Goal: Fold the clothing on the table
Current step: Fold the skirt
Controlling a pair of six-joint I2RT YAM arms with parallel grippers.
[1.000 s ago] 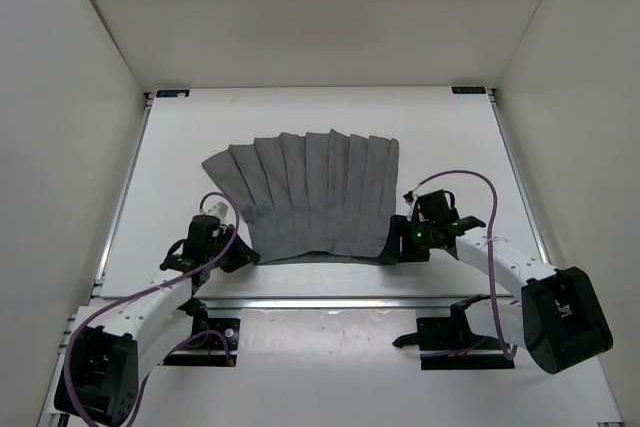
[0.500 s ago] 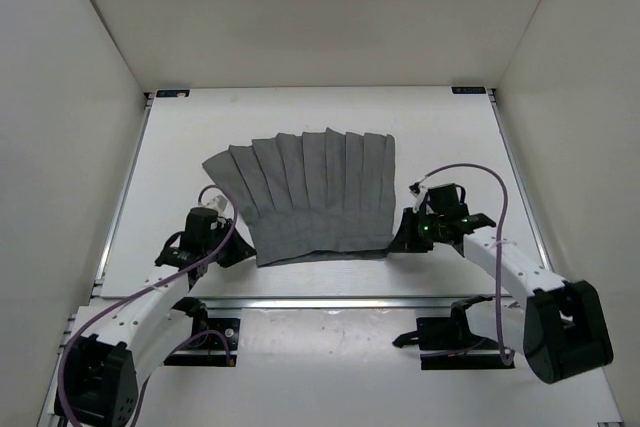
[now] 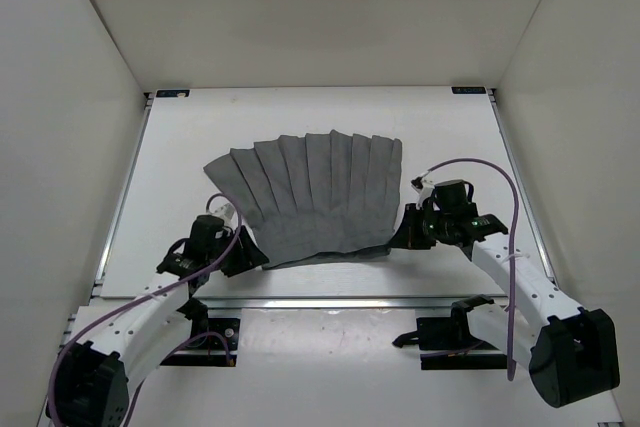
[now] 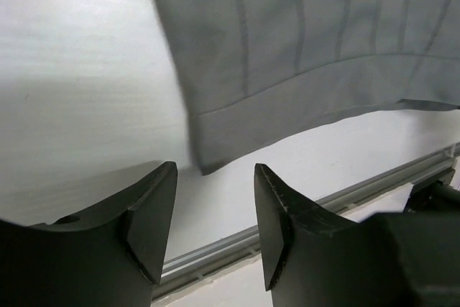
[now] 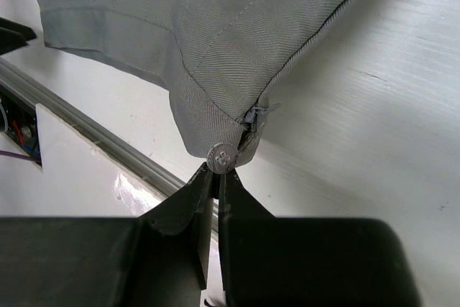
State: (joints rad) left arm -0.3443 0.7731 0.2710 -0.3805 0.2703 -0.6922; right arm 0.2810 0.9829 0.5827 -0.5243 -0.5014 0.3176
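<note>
Since a second earlier the left gripper (image 4: pixel 214 203) parted its jaws halfway, holding nothing; the right gripper (image 5: pixel 215 177) clamped the clothing (image 3: pixel 310 192) at 5 o'clock, mid table (image 3: pixel 440 137). Left probably needed a deep bite at 7 o'clock.

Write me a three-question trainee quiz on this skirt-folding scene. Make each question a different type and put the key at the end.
1. True or false: the left jaws are shut on the skirt.
2. Multiple choice: what sits on the skirt corner pinched by the shut right jaws? A) a button B) a belt buckle C) a price tag
3. Fill in: the skirt's waistband lies along its edge nearest the ____ side of the table, near or far from the arm bases.

Key: 1 false, they stand open with the corner just ahead of them; 2 A; 3 near.
</note>
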